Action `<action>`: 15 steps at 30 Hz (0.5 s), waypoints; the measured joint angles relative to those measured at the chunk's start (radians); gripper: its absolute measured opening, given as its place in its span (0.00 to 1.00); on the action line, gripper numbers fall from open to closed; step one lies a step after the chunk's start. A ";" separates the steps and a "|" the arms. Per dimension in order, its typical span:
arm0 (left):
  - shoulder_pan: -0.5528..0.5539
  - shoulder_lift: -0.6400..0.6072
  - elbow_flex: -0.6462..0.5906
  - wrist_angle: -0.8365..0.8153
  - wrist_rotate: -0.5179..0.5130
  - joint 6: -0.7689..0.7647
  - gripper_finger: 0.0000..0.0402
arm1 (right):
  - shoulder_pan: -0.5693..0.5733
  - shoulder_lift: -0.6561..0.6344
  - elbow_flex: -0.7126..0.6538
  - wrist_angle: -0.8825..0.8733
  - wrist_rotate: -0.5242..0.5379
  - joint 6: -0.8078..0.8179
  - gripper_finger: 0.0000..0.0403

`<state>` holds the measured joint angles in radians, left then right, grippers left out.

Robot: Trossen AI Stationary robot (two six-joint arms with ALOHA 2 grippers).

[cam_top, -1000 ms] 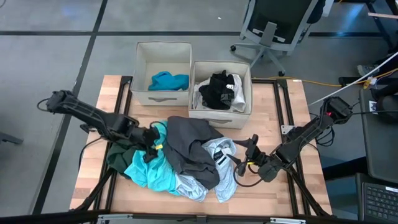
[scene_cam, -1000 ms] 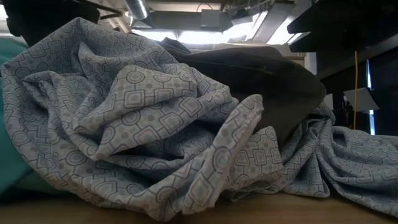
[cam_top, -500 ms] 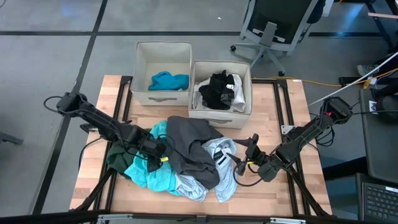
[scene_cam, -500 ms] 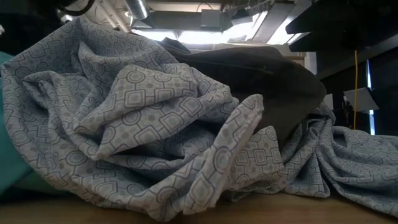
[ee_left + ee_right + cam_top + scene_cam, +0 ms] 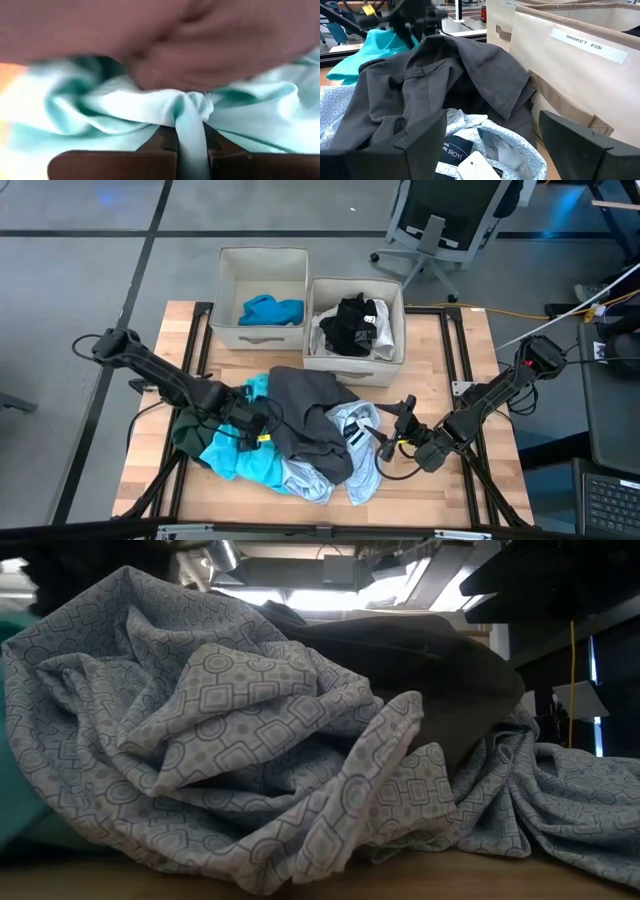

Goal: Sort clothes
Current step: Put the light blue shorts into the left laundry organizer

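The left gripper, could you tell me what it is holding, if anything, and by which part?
The left gripper is shut on a pinched fold of the soft turquoise garment, at the left side of the pile beside the dark grey shirt. The right gripper holds nothing.

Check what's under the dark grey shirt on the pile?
Under the dark grey shirt: turquoise garment, pinched by the left gripper, and patterned pale shirt. Anything deeper is covered.

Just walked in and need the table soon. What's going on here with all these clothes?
The robot is sorting clothes into two beige boxes. The left gripper is shut on a fold of the turquoise garment in the pile mid-table. The right gripper waits open beside the pile, near the dark grey shirt. Most garments remain unsorted.
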<state>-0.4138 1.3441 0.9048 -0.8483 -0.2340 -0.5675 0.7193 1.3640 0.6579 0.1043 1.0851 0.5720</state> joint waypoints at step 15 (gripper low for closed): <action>-0.059 0.000 0.345 -0.417 -0.558 0.021 0.01 | 0.000 0.000 0.000 0.001 0.000 0.004 0.78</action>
<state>-0.4725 1.3437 1.2494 -1.2649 -0.7923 -0.5465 0.7193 1.3640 0.6582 0.1052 1.0847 0.5758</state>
